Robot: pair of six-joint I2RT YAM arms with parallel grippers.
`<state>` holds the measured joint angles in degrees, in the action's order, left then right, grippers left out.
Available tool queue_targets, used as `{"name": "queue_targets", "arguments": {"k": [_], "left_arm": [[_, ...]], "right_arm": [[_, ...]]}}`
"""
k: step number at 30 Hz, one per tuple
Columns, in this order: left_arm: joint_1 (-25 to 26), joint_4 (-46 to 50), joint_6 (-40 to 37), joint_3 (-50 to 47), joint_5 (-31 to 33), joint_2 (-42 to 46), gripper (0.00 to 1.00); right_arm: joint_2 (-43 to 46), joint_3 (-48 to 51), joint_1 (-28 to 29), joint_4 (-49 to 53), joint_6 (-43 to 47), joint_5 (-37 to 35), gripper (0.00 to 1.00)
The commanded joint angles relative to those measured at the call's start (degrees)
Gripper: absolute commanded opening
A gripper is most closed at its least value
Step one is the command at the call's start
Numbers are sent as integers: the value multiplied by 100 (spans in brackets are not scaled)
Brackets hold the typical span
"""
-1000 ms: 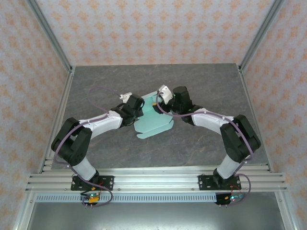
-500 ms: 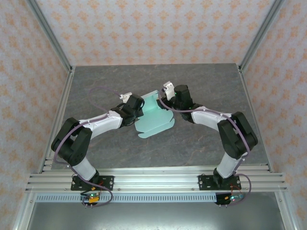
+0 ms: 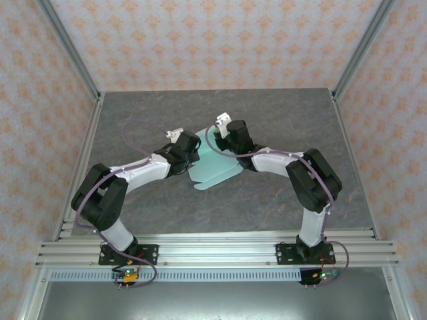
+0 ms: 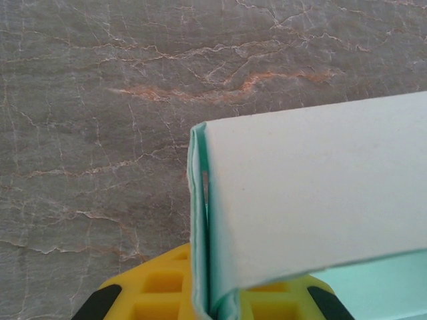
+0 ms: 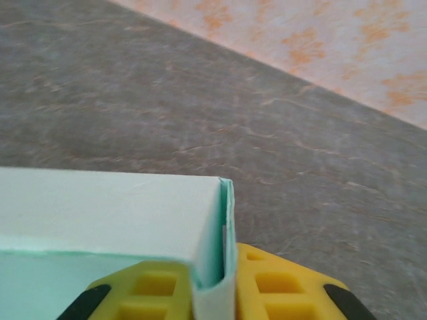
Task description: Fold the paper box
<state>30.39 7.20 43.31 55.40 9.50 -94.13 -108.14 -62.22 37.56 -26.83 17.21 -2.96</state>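
The paper box [image 3: 213, 171] is clamped at folded edges by left and right jaws. It is judged light and floppy, best held there.

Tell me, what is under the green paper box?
The grey table lies under the paper box. The patch right beneath the card is covered, so anything there cannot be seen.

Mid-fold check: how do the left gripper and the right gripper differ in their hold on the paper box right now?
The left gripper pinches the paper box at its left folded edge. The right gripper pinches the opposite, right edge. Seen from above, the right gripper sits farther from the arm bases than the left gripper. Shared: each has its jaws closed on an upright fold of the card.
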Motion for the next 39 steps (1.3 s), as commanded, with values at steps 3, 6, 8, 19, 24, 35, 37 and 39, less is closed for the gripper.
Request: {"name": "queue_targets", "arguments": {"k": [3,6,8,19,24,35,37,39], "left_arm": [[70,27,114,193,52,0,0],[67,3,149,137,61,25,0],[71,-40,129,118,102,27,0],[76,388,33,420,281,46,0],[67,327,28,407,281,27,0],[65,313,29,388,203,131,0],[66,253,21,342,192,169,0],[69,336,11,387,190,185,0]], "right_arm": [[-291,-13,262,-602,-280,-2314,19],[-339,-208,278,-402,-268,-2519,19],[-282,-201,278,-384,-290,-2523,20],[1093,811,-116,-96,-552,811,48],[1716,1101,-404,370,-249,2031,59],[1742,1229,-688,441,-192,2303,62],[1566,1027,-688,457,-159,2221,58],[1377,817,-689,542,-66,2138,55]]}}
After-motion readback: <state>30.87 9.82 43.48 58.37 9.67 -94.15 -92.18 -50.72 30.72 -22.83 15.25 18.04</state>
